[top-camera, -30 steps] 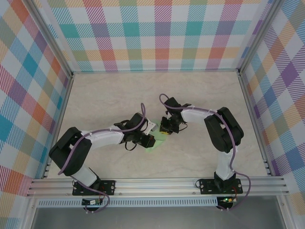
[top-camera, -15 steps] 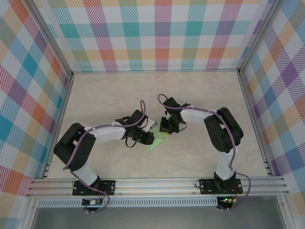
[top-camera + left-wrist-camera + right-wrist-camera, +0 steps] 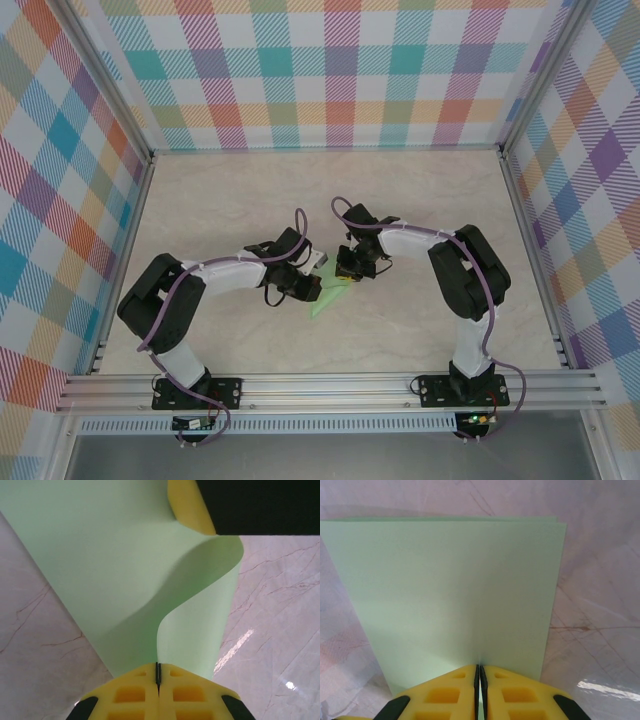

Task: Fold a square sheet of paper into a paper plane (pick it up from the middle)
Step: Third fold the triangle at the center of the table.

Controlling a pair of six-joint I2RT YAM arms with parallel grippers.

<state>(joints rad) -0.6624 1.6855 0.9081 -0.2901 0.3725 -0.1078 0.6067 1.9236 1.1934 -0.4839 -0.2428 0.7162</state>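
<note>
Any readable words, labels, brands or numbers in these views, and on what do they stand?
None can be read.
The green paper is blank.
The checked walls carry only pattern.
The small board below the left arm's base is too small to read.

This is a robotics lab cell: pastel plaid panels [image 3: 340, 70] wall three sides of a marble-patterned surface [image 3: 420, 200], and an aluminium rail [image 3: 330, 385] along the surface's near edge carries the left arm [image 3: 230, 272] and right arm [image 3: 415, 240].
</note>
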